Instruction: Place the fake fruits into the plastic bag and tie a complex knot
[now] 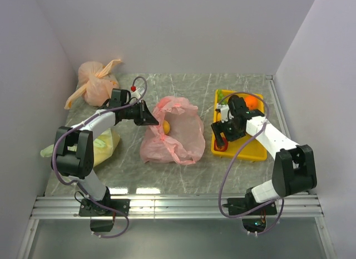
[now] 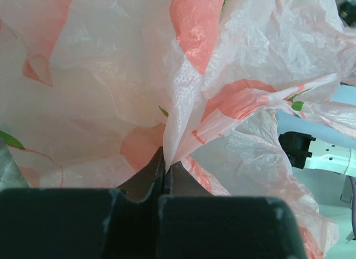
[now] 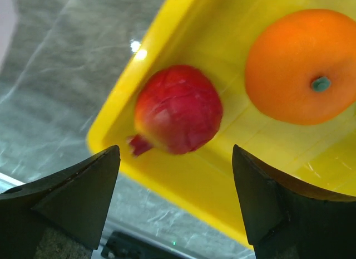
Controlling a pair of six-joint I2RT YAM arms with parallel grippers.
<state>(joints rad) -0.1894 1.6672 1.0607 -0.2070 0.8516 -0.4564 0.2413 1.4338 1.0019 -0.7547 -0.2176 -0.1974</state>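
"Where's the pink plastic bag (image 1: 178,136)?"

"Mid-table, crumpled between the two arms, with a yellow fruit (image 1: 166,126) showing inside. The left gripper (image 2: 165,164) is clenched tight on a fold of it."

"And the right gripper (image 3: 175,150)?"

"Its jaws are spread wide, gripping nothing. It hangs over a red pomegranate (image 3: 178,108) at the edge of the yellow tray (image 3: 183,186), with an orange (image 3: 303,67) just beside it."

A robotics lab's test cell: the left arm (image 1: 83,145) and right arm (image 1: 275,139) are sitting bolted to an aluminium rail (image 1: 178,206), reaching over a marble-patterned tabletop (image 1: 189,83) that plain white panels (image 1: 167,30) are enclosing.
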